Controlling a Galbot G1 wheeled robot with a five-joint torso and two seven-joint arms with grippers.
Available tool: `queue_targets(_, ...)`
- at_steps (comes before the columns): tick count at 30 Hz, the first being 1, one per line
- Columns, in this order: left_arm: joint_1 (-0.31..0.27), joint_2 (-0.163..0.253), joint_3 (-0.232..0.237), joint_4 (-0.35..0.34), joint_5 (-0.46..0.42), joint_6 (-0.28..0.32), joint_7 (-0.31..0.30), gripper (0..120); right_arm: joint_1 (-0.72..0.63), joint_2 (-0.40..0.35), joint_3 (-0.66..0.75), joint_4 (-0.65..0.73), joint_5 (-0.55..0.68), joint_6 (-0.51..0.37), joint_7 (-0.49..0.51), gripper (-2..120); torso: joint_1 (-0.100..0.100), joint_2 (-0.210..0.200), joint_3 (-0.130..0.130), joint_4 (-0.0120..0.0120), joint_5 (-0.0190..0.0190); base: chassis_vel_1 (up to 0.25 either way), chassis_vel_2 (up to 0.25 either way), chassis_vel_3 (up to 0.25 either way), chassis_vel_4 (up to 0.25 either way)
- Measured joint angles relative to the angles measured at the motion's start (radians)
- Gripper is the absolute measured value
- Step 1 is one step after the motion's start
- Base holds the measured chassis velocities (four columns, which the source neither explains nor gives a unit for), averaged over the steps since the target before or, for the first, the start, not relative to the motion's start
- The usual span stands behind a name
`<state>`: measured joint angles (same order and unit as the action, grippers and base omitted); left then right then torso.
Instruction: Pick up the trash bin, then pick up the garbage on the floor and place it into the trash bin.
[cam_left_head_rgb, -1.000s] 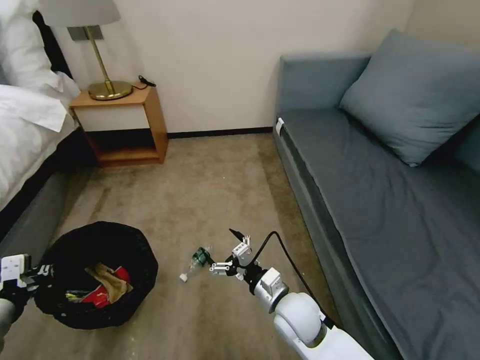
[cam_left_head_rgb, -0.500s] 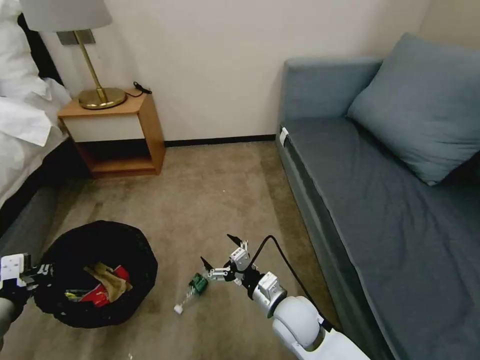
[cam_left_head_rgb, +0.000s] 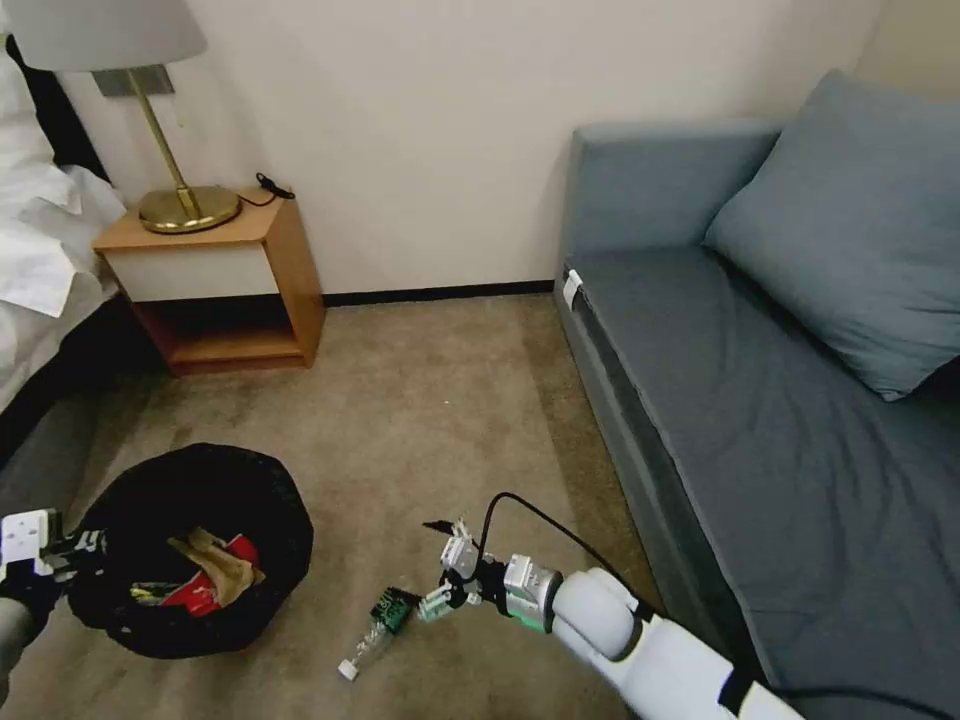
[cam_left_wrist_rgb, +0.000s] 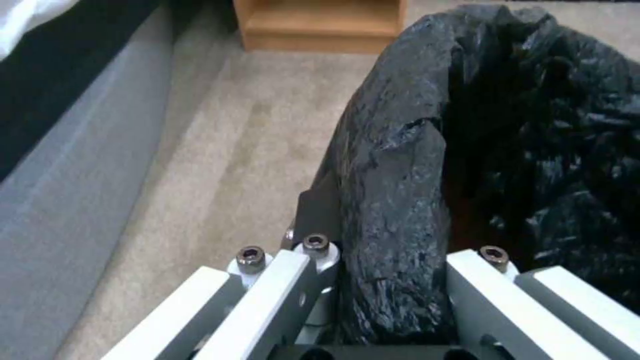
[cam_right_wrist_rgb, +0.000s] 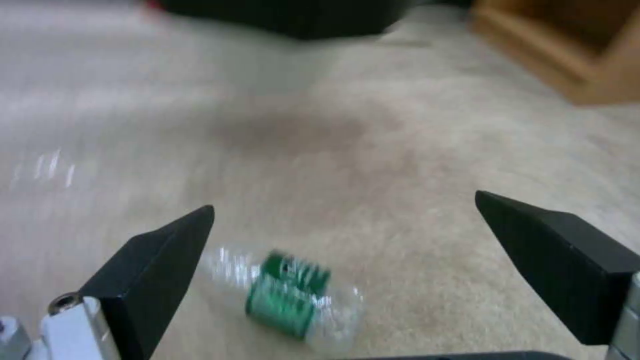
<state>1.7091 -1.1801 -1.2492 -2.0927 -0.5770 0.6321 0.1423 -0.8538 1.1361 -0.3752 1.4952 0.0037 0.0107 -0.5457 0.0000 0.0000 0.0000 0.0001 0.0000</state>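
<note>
Reaching lower, the right hand is now spreading wide around the small clear green-labelled plastic bottle on the carpet; the left hand is clamping the black-lined round bin's rim.

I can read no text, brand, number or sign anywhere here. The bottle on the carpet carries a green label, but its print is too blurred for me to make out in the right wrist view and too small in the head view. The white tag on the sofa edge shows no lettering that I can tell.
</note>
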Motion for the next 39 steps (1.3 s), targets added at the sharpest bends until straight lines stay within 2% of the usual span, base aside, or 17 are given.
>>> queue_targets(2,0.003,-0.008,-0.001,-0.009,0.002,0.001,0.0,5,0.083,0.015,-0.054,-0.076,-0.059,0.036,-0.062,100,0.0,0.0,0.0,0.0,0.0001,0.0,0.0,0.0,0.0)
queue_targets(7,0.007,-0.02,-0.006,-0.016,0.004,0.001,0.0,5,0.165,0.049,-0.128,-0.163,-0.102,0.069,-0.089,100,0.0,0.0,0.0,-0.0001,0.0002,0.0,0.0,0.0,0.0)
queue_targets(10,0.007,-0.028,-0.011,-0.015,0.005,0.0,0.001,5,0.21,0.095,-0.173,-0.242,-0.157,0.101,-0.103,100,0.0,0.0,0.0,-0.0001,-0.0001,0.0,0.0,0.0,0.0)
queue_targets(24,-0.009,-0.028,-0.005,0.009,0.007,-0.001,0.002,5,0.26,0.239,-0.212,-0.493,-0.315,0.216,-0.13,100,0.0,0.0,0.0,-0.0002,0.0,0.0,0.0,0.0,0.0)
queue_targets(34,-0.01,-0.03,-0.002,0.014,0.008,-0.001,0.003,5,0.267,0.307,-0.196,-0.581,-0.345,0.246,-0.125,98,0.0,0.0,0.0,-0.0001,-0.0001,0.0,0.0,0.0,0.0)
queue_targets(39,-0.009,-0.028,-0.005,0.015,0.008,-0.001,0.004,5,0.267,0.33,-0.202,-0.61,-0.371,0.26,-0.128,85,0.0,0.0,0.0,0.0,0.0,0.0,0.0,0.0,0.0)
